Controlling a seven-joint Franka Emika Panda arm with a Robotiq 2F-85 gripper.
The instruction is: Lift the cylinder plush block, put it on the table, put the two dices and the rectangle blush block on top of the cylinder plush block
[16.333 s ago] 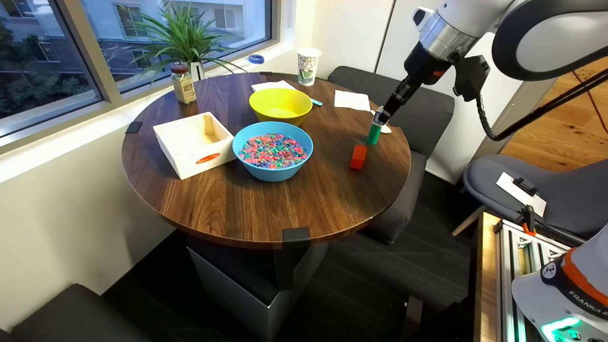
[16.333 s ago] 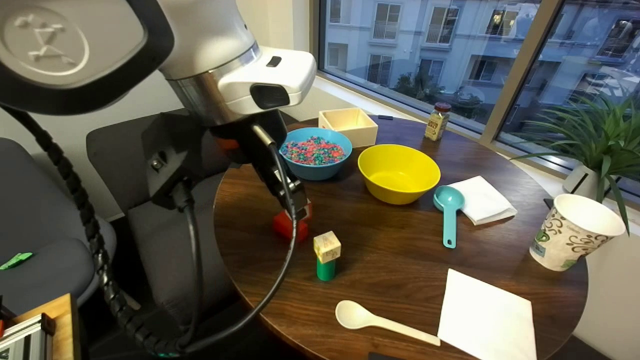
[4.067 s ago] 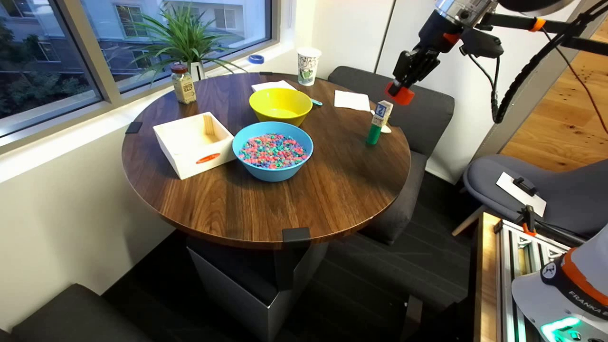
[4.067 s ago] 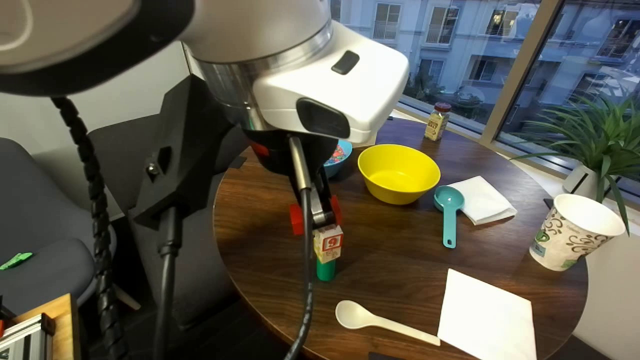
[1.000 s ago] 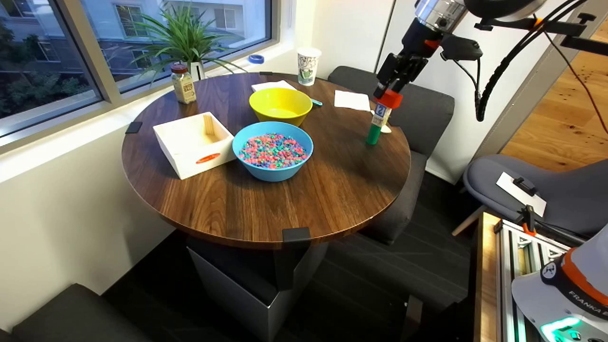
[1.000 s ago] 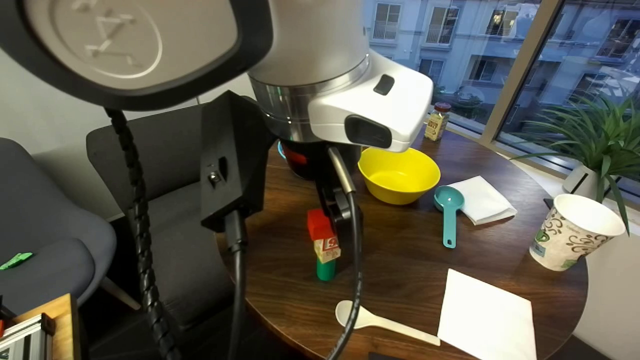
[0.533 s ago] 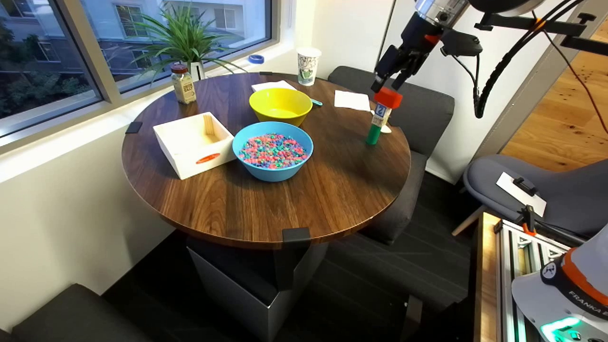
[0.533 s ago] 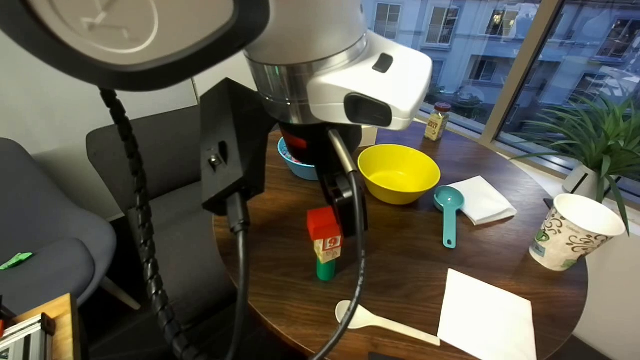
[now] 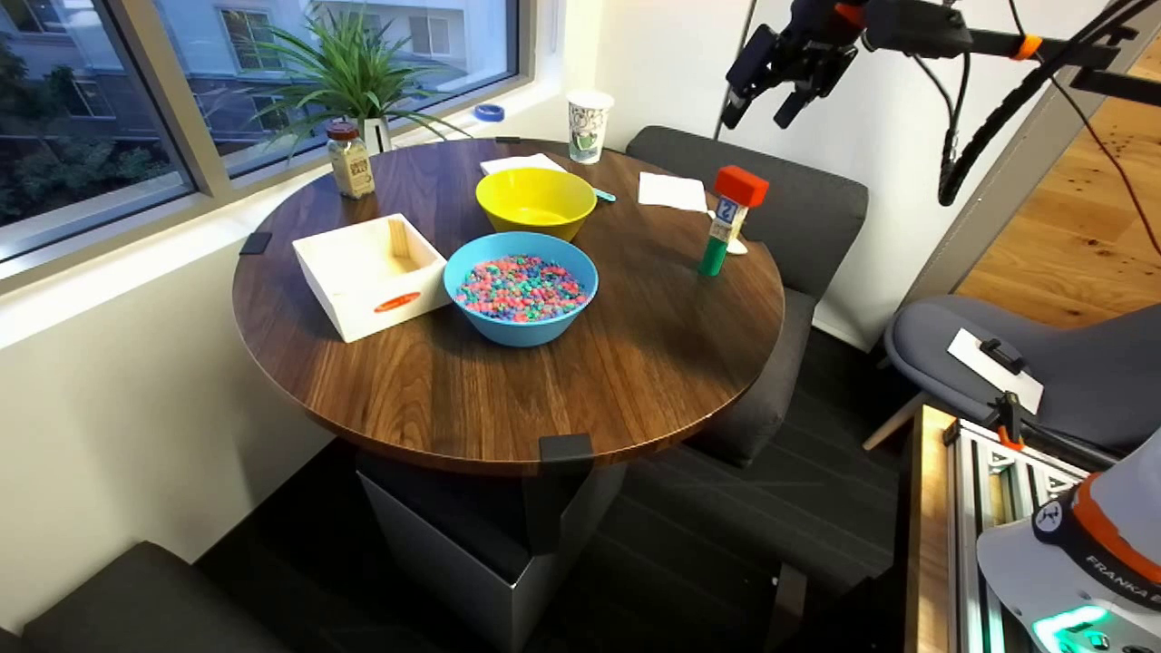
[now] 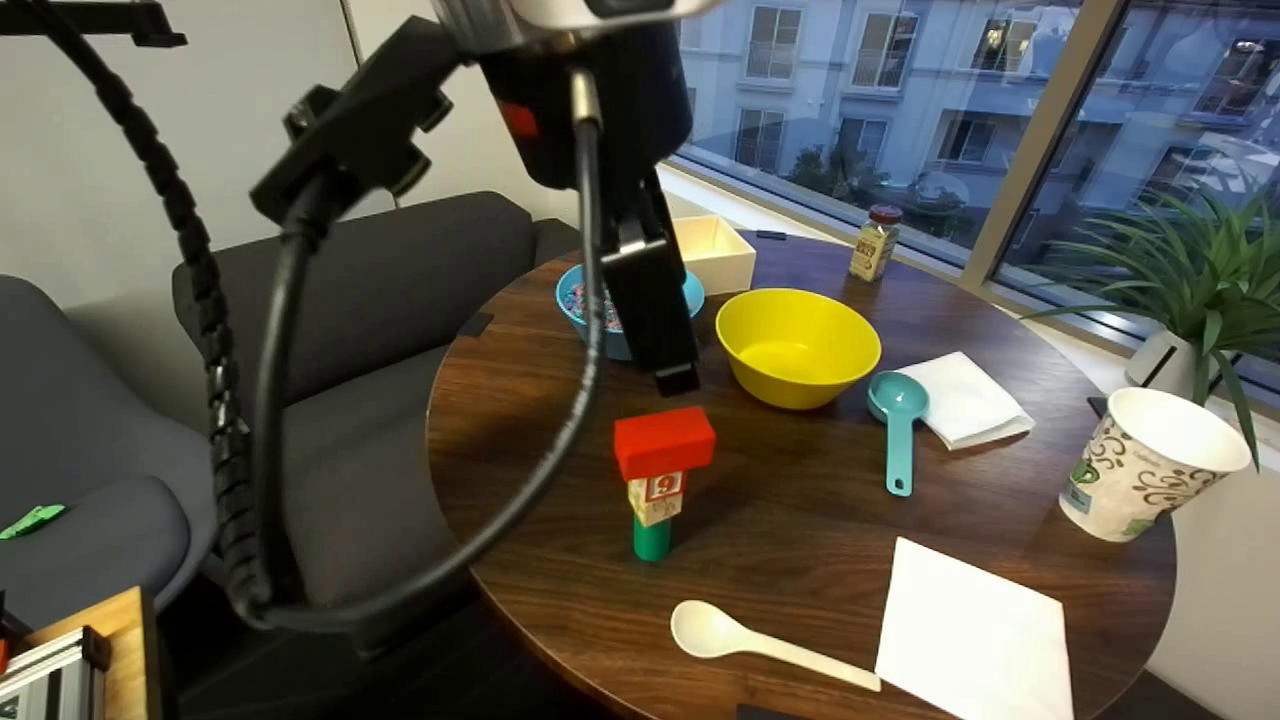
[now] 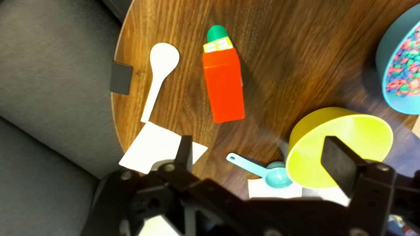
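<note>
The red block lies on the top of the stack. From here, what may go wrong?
The red block sticks out past the dice under it, so a small bump might tip it off.
Both rest on the narrow green block, so shaking the table could topple them.
The open tool hangs above, apart from the red block; a careless move down might knock it.

At four o'clock, the white base (image 9: 1043, 576) wears an orange band (image 9: 1100, 523) and FRANKA lettering (image 9: 1116, 576). The claw (image 9: 757, 116) and ribbed cable (image 10: 185, 222) are black.
</note>
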